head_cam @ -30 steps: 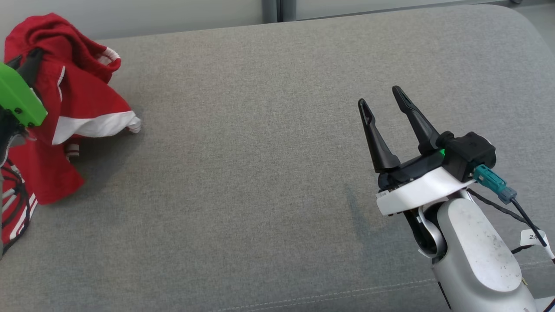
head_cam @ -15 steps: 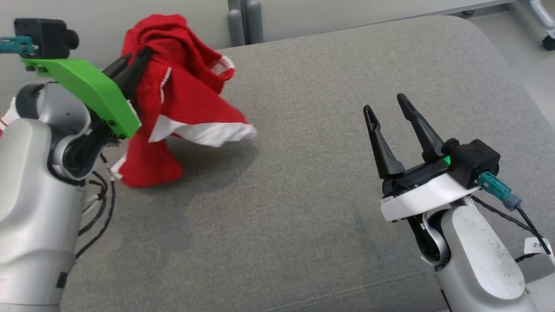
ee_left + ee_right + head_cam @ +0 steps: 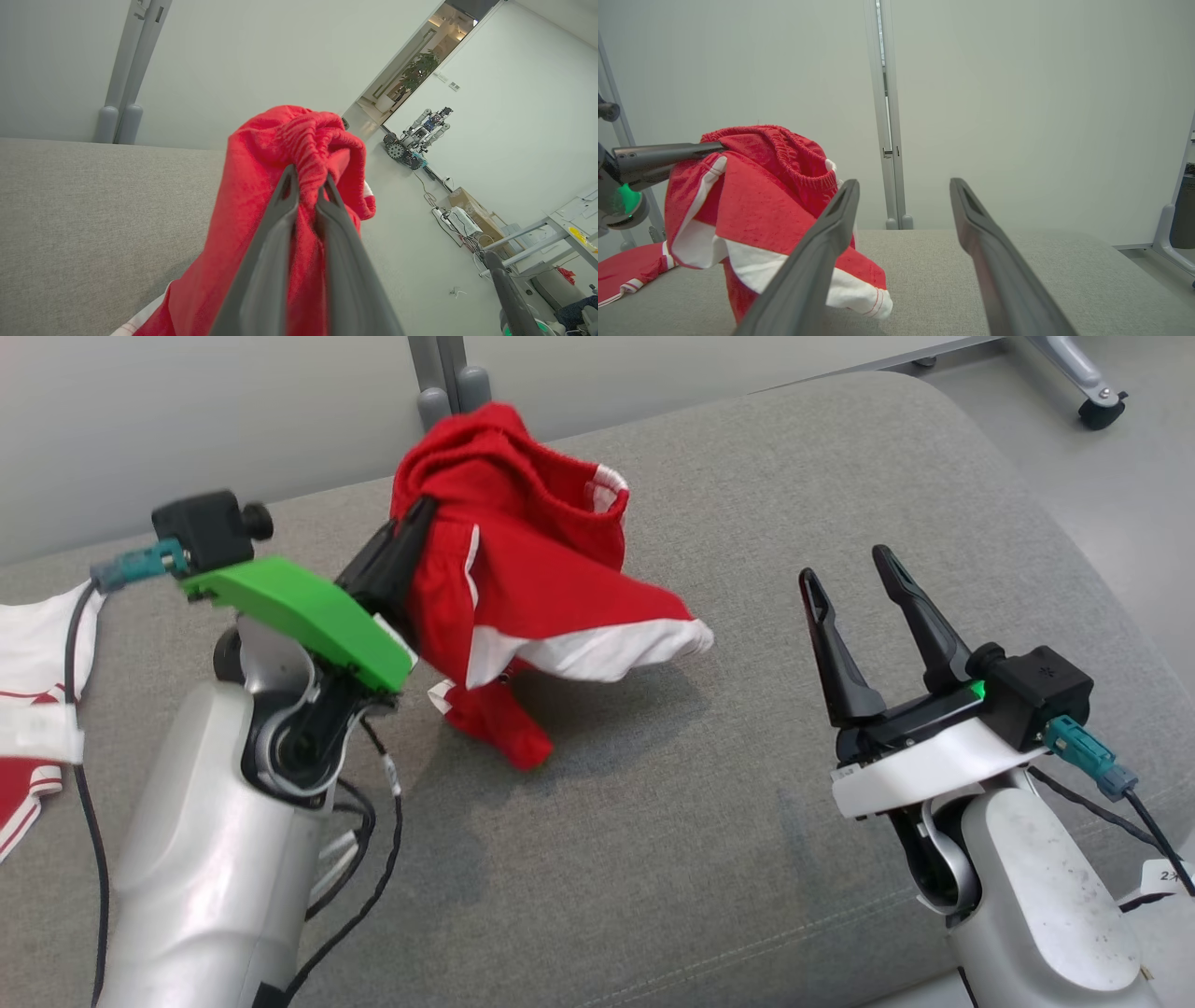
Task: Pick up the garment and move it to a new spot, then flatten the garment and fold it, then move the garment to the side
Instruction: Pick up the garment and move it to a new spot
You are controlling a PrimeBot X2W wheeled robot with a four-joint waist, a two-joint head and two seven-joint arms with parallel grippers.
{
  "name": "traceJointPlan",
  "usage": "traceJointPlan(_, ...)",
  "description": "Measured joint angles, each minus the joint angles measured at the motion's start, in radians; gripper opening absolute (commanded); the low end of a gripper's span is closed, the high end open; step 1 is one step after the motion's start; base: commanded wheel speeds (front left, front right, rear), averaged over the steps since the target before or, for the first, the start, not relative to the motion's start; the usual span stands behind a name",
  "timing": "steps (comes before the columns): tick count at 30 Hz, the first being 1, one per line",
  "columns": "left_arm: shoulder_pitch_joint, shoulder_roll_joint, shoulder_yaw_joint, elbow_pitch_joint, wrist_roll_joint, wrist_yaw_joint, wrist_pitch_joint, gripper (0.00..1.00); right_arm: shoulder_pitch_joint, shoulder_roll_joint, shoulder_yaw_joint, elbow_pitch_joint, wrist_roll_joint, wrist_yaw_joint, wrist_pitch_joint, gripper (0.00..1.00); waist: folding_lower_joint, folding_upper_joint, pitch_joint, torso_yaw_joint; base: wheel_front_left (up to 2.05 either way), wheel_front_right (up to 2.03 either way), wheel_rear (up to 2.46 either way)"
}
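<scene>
The garment (image 3: pixel 532 560) is a pair of red shorts with white trim. It hangs bunched from my left gripper (image 3: pixel 417 518), which is shut on its elastic waistband; the left wrist view shows both fingers pinching the gathered red cloth (image 3: pixel 303 140). The lower leg of the shorts trails on the grey cushion (image 3: pixel 653 859). My right gripper (image 3: pixel 845 562) stands open over the cushion to the right of the garment, apart from it, with nothing between its fingers. In the right wrist view the garment (image 3: pixel 752 196) hangs left of my open right gripper (image 3: pixel 903 184).
Another red and white garment (image 3: pixel 28 728) lies at the cushion's left end. Two grey posts (image 3: pixel 439 387) and a pale wall stand behind. The cushion's rounded right end drops to the floor, where a caster wheel (image 3: pixel 1102 406) stands.
My left arm has carried the red shorts rightwards over the cushion, closer to the right gripper. The head camera has shifted too. The right gripper stays open but has moved and turned a little.
</scene>
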State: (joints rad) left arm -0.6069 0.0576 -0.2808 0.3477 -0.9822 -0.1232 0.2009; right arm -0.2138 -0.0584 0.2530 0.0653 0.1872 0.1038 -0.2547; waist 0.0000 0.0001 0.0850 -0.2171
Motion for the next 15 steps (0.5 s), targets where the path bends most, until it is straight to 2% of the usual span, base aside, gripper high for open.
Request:
traceJointPlan(3,0.065,0.024,0.004,0.064,0.013,0.0,-0.025,0.0,0.002,0.0,-0.007,-0.002,-0.003,0.0,0.0,1.0,0.0,0.0,0.006,-0.003,0.0,0.0,0.0)
traceJointPlan(6,0.138,0.087,-0.002,0.129,0.081,0.002,-0.059,0.0,0.01,-0.001,-0.012,-0.006,-0.003,0.0,0.0,1.0,0.0,0.0,0.011,-0.002,0.0,0.0,0.0)
traceJointPlan(9,0.176,0.125,-0.006,0.182,0.137,0.019,-0.101,0.0,0.024,-0.003,-0.019,-0.007,-0.004,0.0,0.0,1.0,0.0,0.0,0.017,0.004,0.0,0.0,0.0)
traceJointPlan(10,0.18,0.126,-0.004,0.197,0.142,0.027,-0.117,0.03,0.024,-0.003,-0.021,-0.008,-0.005,0.0,0.0,1.0,0.0,-0.0001,0.019,0.007,0.0,0.0,0.0)
traceJointPlan(13,0.182,0.125,-0.012,0.226,0.165,0.034,-0.151,0.22,0.024,-0.004,-0.021,-0.008,-0.01,0.0,0.0,1.0,0.0,0.0,0.023,0.019,0.0,0.0,0.0)
traceJointPlan(15,0.182,0.123,-0.015,0.244,0.187,0.036,-0.17,0.41,0.024,-0.004,-0.02,-0.008,-0.012,0.0,0.0,1.0,0.0,0.0,0.025,0.027,0.0,0.0,0.0)
